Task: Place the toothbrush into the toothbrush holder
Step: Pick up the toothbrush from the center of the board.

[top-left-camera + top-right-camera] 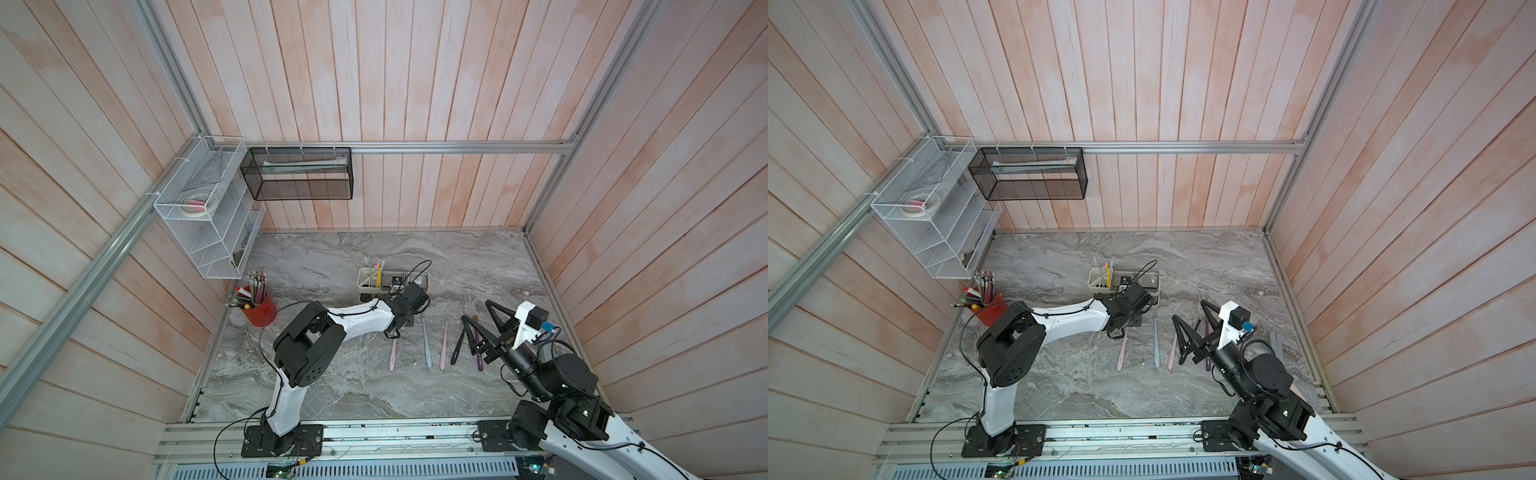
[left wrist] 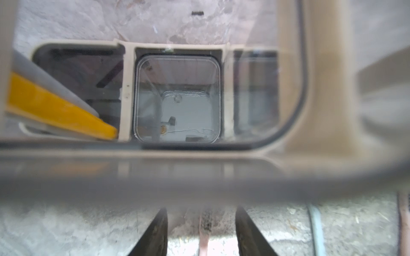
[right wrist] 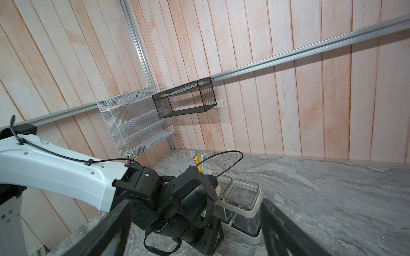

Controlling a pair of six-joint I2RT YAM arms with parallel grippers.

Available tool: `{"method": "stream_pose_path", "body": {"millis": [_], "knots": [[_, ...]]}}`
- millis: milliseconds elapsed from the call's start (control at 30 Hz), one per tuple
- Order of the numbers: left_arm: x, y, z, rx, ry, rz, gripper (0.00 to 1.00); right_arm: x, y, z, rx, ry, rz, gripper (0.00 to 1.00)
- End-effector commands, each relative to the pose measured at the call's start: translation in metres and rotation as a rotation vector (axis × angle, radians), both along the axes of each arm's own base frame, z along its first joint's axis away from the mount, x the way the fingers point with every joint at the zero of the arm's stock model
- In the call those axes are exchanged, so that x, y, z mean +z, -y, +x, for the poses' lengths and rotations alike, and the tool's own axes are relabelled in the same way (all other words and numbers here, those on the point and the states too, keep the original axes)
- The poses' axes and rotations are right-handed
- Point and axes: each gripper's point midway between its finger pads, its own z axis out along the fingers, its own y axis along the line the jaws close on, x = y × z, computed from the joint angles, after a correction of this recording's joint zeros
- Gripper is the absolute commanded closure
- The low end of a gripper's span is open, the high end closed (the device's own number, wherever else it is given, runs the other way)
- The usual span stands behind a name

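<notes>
The left fingers (image 2: pixel 157 232), half-spread, straddle a pink toothbrush (image 2: pixel 203 240) lying flat on the bench (image 1: pixel 332 386), with a gap on each side. The toothbrush holder (image 1: pixel 368 286) stands just beyond them, its near rim close. The right fingers (image 3: pixel 279 223), wide and empty, hang above other brushes (image 1: pixel 456 349), with bare bench beyond. White lettering on the left wrist motor (image 3: pixel 163 228) is unreadable.

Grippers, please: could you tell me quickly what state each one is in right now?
Left gripper: open, fingers either side of the pink toothbrush, not gripping it.
Right gripper: open, empty.
</notes>
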Motion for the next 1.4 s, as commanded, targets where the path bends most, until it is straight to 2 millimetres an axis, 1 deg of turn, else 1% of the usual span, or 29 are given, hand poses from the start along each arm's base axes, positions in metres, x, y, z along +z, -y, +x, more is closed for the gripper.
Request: {"method": "stream_pose_path", "body": {"millis": [0,67,233,367,467,533,567,600,667,767,867,967,1100,1167,1300,1367], "knots": [[-0.024,-0.007,-0.011,-0.006,-0.073,0.051,0.5,0.003,0.0,-0.002,0.011,0.009,0.028,0.1],[-0.026,-0.007,-0.012,-0.005,-0.078,0.055,0.53,0.003,0.0,-0.002,0.013,0.009,0.027,0.1],[-0.032,-0.008,-0.013,-0.002,-0.092,0.063,0.53,0.003,0.0,-0.002,0.014,0.009,0.027,0.1],[-0.034,-0.009,-0.017,0.003,-0.108,0.06,0.48,0.004,0.0,-0.003,0.017,0.011,0.028,0.1],[-0.038,-0.011,-0.022,0.004,-0.117,0.052,0.48,0.004,0.0,-0.003,0.017,0.012,0.03,0.1],[-0.032,-0.014,-0.026,0.025,-0.107,0.062,0.48,0.005,0.0,-0.004,0.018,0.016,0.031,0.1],[-0.024,-0.013,-0.029,0.019,-0.079,0.061,0.48,0.005,0.001,-0.004,0.016,0.017,0.028,0.1],[-0.014,-0.011,-0.03,0.012,-0.042,0.058,0.45,0.006,0.002,-0.004,0.014,0.016,0.028,0.1],[-0.006,-0.009,-0.032,-0.007,-0.006,0.051,0.41,0.005,0.002,-0.004,0.014,0.018,0.029,0.1],[-0.01,-0.011,-0.033,-0.004,-0.016,0.062,0.41,0.005,-0.001,-0.004,0.022,0.021,0.035,0.1],[-0.016,-0.013,-0.04,0.002,-0.029,0.053,0.41,0.005,-0.002,-0.004,0.024,0.019,0.027,0.1],[-0.008,-0.012,-0.042,0.005,0.021,0.039,0.41,0.004,-0.001,-0.004,0.024,0.018,0.025,0.11],[0.003,-0.01,-0.038,-0.018,0.087,0.003,0.41,0.004,-0.001,-0.004,0.023,0.017,0.027,0.1],[0.002,-0.007,-0.037,-0.035,0.095,-0.003,0.41,0.004,-0.002,-0.004,0.025,0.019,0.025,0.11],[-0.009,-0.003,-0.036,-0.043,0.075,0.005,0.42,0.005,-0.001,-0.004,0.025,0.018,0.025,0.12],[-0.011,-0.002,-0.035,-0.043,0.077,0.007,0.42,0.004,-0.002,-0.004,0.025,0.018,0.023,0.12]]}}
